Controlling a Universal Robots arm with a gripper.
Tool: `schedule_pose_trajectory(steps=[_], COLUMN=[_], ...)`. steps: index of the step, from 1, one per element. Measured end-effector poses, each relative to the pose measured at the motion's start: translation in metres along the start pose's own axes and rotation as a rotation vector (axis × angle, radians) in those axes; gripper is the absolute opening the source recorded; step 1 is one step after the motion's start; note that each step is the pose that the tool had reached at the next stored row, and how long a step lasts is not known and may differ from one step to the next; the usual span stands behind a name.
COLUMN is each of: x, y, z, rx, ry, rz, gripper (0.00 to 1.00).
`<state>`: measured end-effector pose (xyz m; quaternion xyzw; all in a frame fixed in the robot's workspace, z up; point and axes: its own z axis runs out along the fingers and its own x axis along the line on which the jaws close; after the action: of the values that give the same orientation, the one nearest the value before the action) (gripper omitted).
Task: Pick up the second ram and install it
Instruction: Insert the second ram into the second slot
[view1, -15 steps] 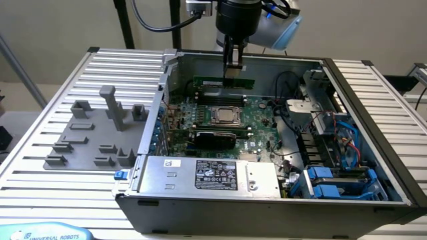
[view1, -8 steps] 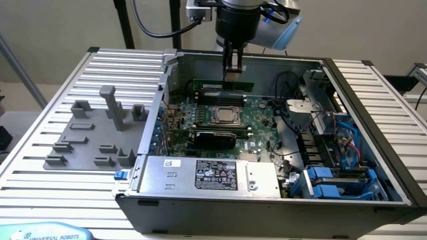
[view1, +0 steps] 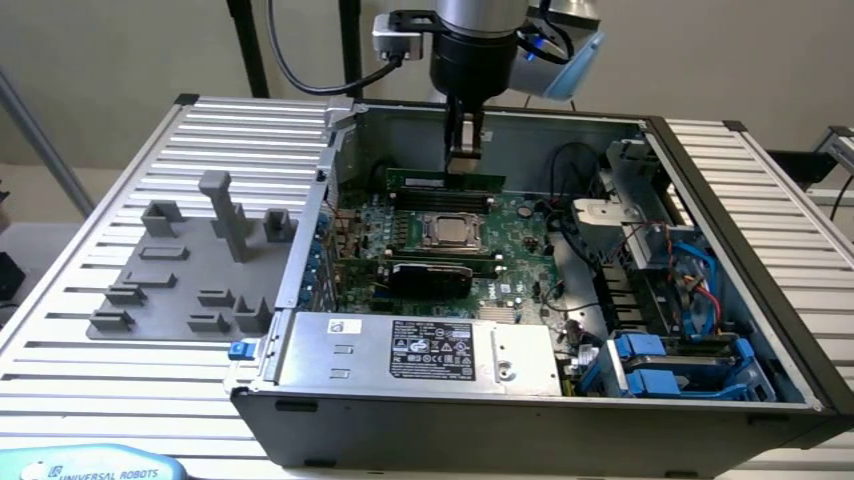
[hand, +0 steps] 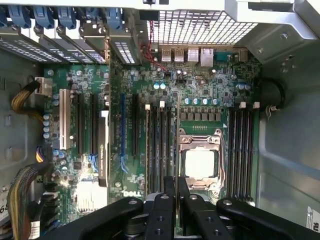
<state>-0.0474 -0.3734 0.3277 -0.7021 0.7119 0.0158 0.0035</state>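
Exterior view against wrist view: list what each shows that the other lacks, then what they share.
Exterior view: the grey fixture on the slatted table, the labelled power supply, blue drive brackets, an upright green ram stick beneath the gripper. Wrist view: the rear port block, a white expansion slot, a yellow-black cable bundle. Both: gripper, CPU socket, motherboard.

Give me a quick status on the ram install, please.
Gripper shut on the ram. Ram upright above the board, beside the CPU. Ram between the fingers.
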Motion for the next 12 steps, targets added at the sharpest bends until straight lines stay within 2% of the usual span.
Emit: schedule_pose_trajectory(steps=[12], x=[0.004], y=[-0.0064], z=[0.0215], rx=[0.0], ry=[-0.0001], rz=[0.0], gripper=[0.14])
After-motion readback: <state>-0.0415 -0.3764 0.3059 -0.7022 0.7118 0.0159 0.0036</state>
